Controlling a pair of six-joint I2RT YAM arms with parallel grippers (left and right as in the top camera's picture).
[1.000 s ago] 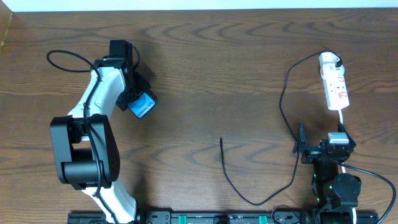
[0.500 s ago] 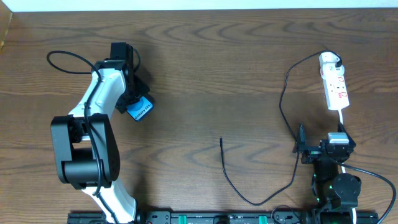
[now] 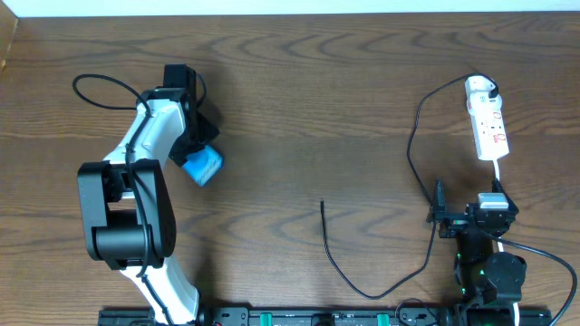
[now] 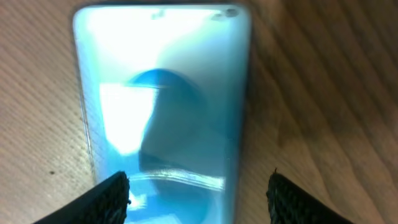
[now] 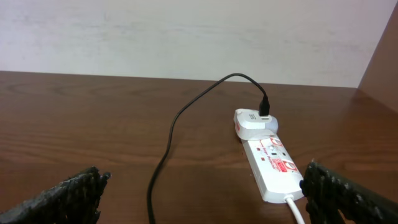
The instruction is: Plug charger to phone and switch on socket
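The phone (image 3: 205, 167), bright blue, sits at the left of the table with my left gripper (image 3: 194, 154) shut across its width. In the left wrist view the phone (image 4: 161, 106) fills the frame between the two dark fingertips (image 4: 109, 199), blurred and tilted. The white socket (image 3: 490, 127) lies far right, with the charger's white adapter (image 3: 481, 88) plugged into its far end. The charger cable (image 3: 412, 154) loops down to a free tip (image 3: 323, 203) mid-table. My right gripper (image 3: 476, 217) is open just short of the socket (image 5: 273, 162), nothing between its fingers (image 5: 62, 199).
The socket's white lead (image 3: 499, 174) runs back toward the right arm. A black arm cable (image 3: 95, 86) loops at the far left. The table's back edge (image 3: 290, 11) meets a white wall.
The left gripper has carried the phone a little toward the front left and turned it, so the screen text no longer shows from overhead. The right arm has not moved.
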